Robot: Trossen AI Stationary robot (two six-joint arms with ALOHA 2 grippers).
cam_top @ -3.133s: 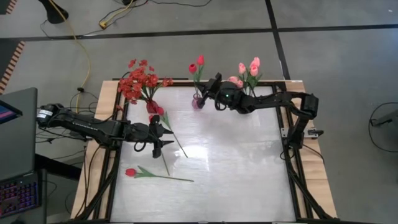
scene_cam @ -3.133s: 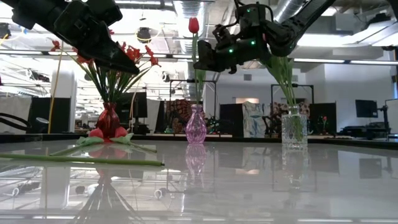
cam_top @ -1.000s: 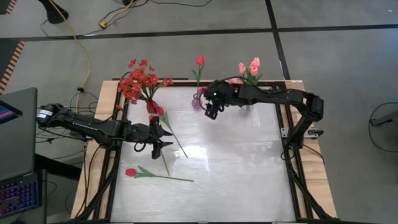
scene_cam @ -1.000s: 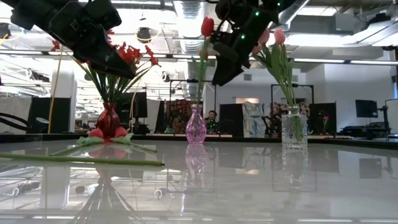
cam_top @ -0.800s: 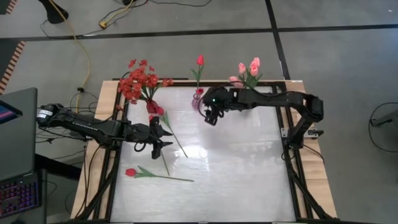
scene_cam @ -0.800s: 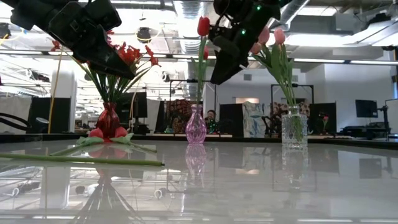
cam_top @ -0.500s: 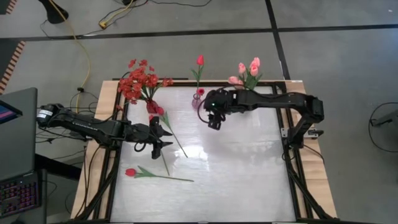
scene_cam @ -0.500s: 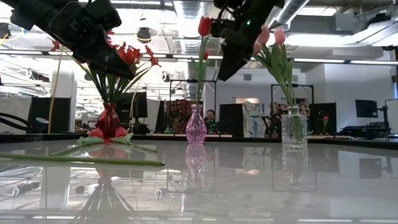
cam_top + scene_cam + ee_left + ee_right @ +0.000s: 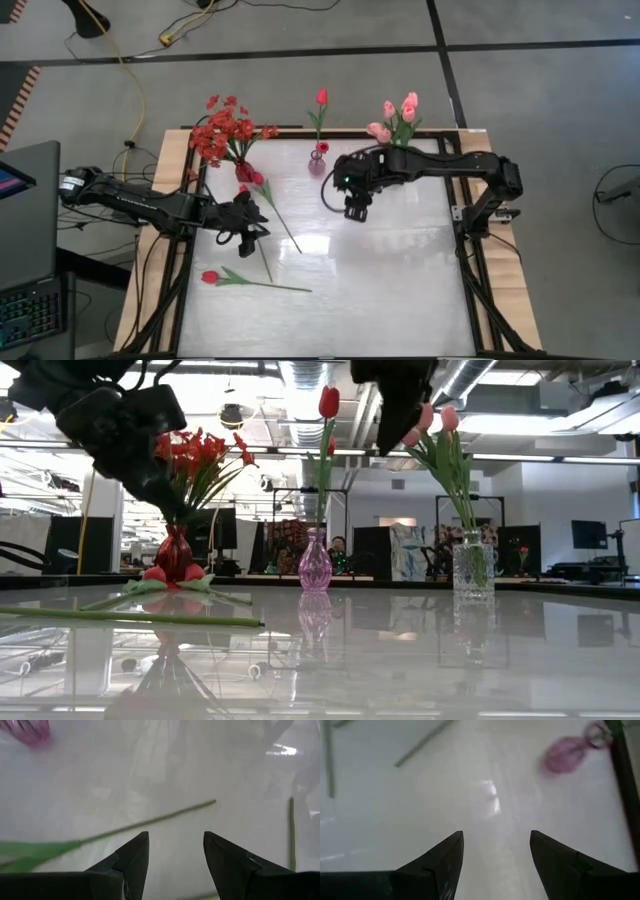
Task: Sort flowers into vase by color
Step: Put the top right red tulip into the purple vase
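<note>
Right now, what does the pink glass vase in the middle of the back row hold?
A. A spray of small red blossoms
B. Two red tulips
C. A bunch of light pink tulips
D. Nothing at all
B. In the low view two red tulips stand upright on their stems in the pink glass vase; the light pink tulips are in the clear glass vase and the small red blossoms in the red vase.

I saw pink tulips (image 9: 397, 115) upright in the clear vase (image 9: 473, 569), two red tulips (image 9: 321, 98) in the purple vase (image 9: 314, 565), red blossom sprays (image 9: 226, 132) in the red vase (image 9: 174, 553); three red tulips lay flat (image 9: 247, 280), (image 9: 272, 205).
</note>
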